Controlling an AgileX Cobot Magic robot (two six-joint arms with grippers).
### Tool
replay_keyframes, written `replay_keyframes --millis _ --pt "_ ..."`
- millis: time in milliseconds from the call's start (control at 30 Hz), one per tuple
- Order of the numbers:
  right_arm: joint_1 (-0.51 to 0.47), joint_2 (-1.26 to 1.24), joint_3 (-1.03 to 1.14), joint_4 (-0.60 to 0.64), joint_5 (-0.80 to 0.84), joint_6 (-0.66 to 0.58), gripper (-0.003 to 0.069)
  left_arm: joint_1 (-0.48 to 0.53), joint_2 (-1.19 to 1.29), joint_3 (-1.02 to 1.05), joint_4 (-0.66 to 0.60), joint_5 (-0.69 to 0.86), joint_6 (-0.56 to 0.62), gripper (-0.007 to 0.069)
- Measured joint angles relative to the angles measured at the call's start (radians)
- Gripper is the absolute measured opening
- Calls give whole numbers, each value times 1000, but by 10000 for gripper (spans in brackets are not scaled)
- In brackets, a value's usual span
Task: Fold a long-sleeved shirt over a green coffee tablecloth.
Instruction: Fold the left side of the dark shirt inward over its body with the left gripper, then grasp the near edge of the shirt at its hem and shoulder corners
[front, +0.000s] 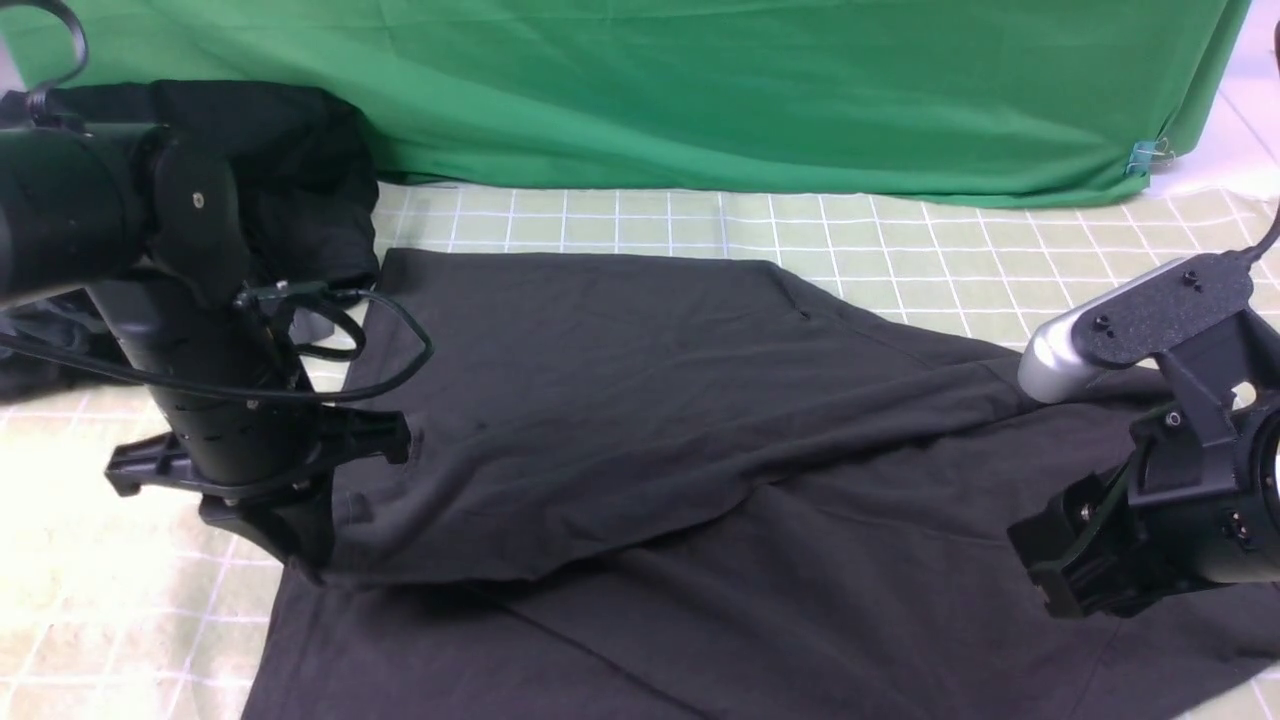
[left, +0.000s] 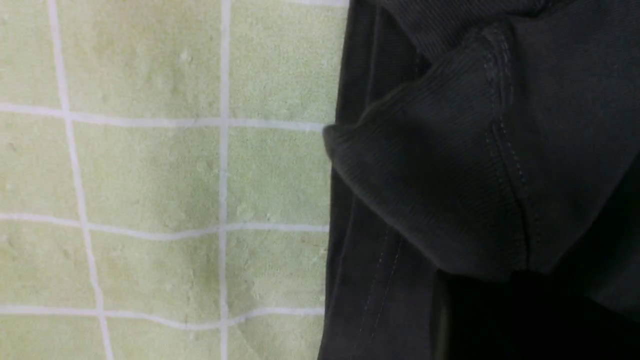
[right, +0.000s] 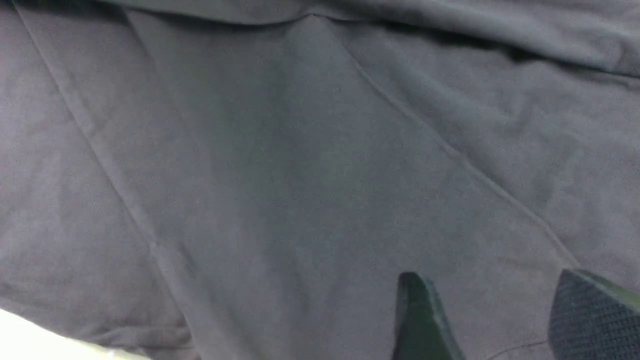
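The long-sleeved shirt (front: 650, 450) lies dark charcoal on the green coffee tablecloth (front: 900, 250), its far half folded across toward the left. My left gripper (front: 300, 545) points down at the folded layer's near-left corner. The left wrist view shows a ribbed, stitched shirt edge (left: 475, 150) beside the tablecloth (left: 150, 175). The jaws there are lost in dark shadow, so I cannot make out how they stand. My right gripper (front: 1060, 570) hovers over the shirt's right side. Its fingers (right: 420, 320) stand apart above plain fabric (right: 300, 175) with nothing between them.
A vivid green backdrop cloth (front: 750, 90) hangs along the far side, with a blue clip (front: 1140, 158) at its right end. A heap of black garments (front: 290, 170) sits at the back left, behind my left arm. A cable (front: 400, 350) loops off that arm over the shirt.
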Motion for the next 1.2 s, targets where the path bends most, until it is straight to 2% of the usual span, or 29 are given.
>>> replay_keyframes --millis 33,167,267,433,600,667,833,967,1100,1200 --pt "0 0 0 0 0 0 346 0 0 0 0 5 1 183" --pt "0 0 0 0 0 0 346 0 -1 3 0 111 23 376" --pt "0 0 0 0 1 0 346 -2 -34 51 0 119 26 466" --pt "0 0 0 0 14 2 346 -41 -134 235 -4 95 9 505" --pt "0 0 0 0 15 8 346 -120 -203 422 -21 -44 -8 509" --pt "0 0 0 0 15 8 346 -165 -212 506 -14 -128 -57 509" --pt "0 0 0 0 16 8 346 -174 -217 546 34 -168 -163 510" --pt "0 0 0 4 26 -12 346 -179 -224 555 38 -179 -191 507" --pt "0 0 -1 44 121 -118 346 -179 -228 562 26 -191 -192 444" --pt "0 0 -1 133 246 -231 346 -180 -230 564 12 -197 -183 264"
